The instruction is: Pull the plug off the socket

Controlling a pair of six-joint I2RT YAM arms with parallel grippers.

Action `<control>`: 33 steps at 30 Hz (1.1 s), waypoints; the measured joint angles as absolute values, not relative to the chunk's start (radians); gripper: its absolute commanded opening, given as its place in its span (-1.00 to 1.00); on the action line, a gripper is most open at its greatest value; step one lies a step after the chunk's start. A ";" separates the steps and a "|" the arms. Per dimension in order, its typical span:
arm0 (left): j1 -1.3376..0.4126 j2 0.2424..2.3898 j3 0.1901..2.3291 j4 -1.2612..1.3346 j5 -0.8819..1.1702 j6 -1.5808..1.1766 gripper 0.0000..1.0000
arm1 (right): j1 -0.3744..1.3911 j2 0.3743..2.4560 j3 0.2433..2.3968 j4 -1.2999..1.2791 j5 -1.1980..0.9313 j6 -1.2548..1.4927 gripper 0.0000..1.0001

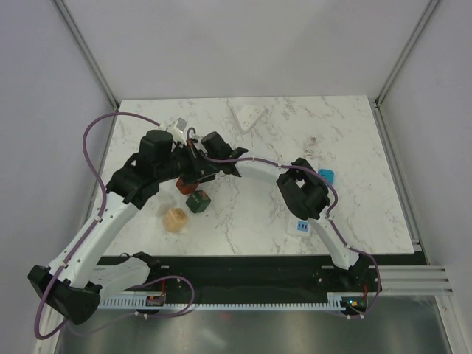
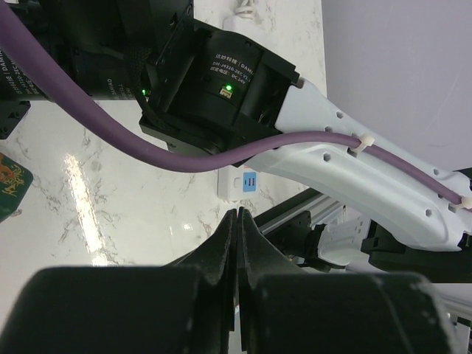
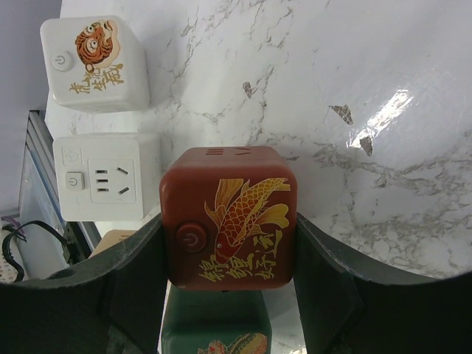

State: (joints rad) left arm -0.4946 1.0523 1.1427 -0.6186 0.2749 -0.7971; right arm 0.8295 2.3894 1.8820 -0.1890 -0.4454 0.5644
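Marble worktop [image 1: 354, 147], white walls. Right fingers [image 3: 133, 287] clasp the red cube [image 3: 228, 221] by its two sides; it sits left of centre on the worktop, butted against the green cube [image 3: 214, 332]. Left fingers [image 2: 221, 251] are clenched together, holding nothing, above the worktop.

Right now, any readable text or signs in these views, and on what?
"DM-J4310-2EC", "DC 24V": label on black motor housing, small print.
Gold characters: red cube, too stylised to read.
Brown characters: tiger cube, unreadable.
Power symbol: buttons on both, and white socket cube.
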 measured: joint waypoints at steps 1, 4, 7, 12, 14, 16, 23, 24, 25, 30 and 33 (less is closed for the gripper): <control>-0.495 1.052 1.142 -0.619 0.275 -0.797 -0.95 | 0.831 2.389 1.882 -0.189 -0.444 0.564 0.02; -0.495 1.052 1.140 -0.619 0.279 -0.797 -0.96 | 0.833 2.389 1.884 -0.189 -0.440 0.561 0.25; -0.495 1.052 1.139 -0.619 0.282 -0.797 -0.96 | 0.836 2.389 1.889 -0.196 -0.435 0.559 0.48; -0.495 1.051 1.139 -0.619 0.284 -0.797 -0.96 | 0.838 2.389 1.909 -0.214 -0.425 0.551 0.91; -0.495 1.050 1.139 -0.619 0.287 -0.797 -0.95 | 0.838 2.389 1.928 -0.222 -0.423 0.547 0.96; -0.495 1.046 1.139 -0.619 0.290 -0.797 -0.96 | 0.837 2.389 1.946 -0.224 -0.421 0.545 0.96; -0.495 1.026 1.139 -0.619 0.289 -0.797 -0.95 | 0.802 2.368 1.954 -0.263 -0.396 0.542 0.96; -0.495 1.025 1.139 -0.619 0.289 -0.797 -0.93 | 0.786 2.350 1.936 -0.268 -0.385 0.542 0.96; -0.495 1.025 1.139 -0.619 0.289 -0.796 -0.89 | 0.765 2.318 1.901 -0.275 -0.377 0.543 0.96; -0.495 1.042 1.139 -0.619 0.292 -0.786 -0.51 | 0.592 2.086 1.686 -0.331 -0.303 0.521 0.96; -0.503 1.065 1.139 -0.618 0.291 -0.778 -0.20 | 0.483 1.921 1.553 -0.367 -0.234 0.492 0.96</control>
